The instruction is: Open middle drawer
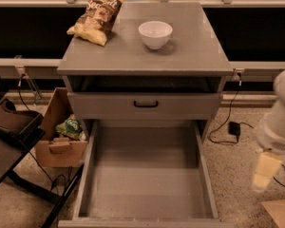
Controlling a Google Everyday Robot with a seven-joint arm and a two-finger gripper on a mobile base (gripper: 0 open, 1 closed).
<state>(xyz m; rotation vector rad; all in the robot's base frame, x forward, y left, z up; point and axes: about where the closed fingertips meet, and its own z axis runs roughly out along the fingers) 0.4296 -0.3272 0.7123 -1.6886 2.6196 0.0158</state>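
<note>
Grey cabinet top, chip bag back left, white bowl near centre, hand low, off to the right.

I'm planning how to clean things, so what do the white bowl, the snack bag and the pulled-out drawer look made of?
Bowl: glossy white, likely ceramic or plastic. Snack bag: crinkled, shiny foil or plastic film. Middle drawer: matte grey flat panels, probably painted metal or laminate. End effector hangs right of the drawer.

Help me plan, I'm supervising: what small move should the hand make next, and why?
Probably just draw the hand clear rightward: the middle drawer already stands pulled far out, grey inside exposed, and the hand hangs apart, right of its side wall.
</note>
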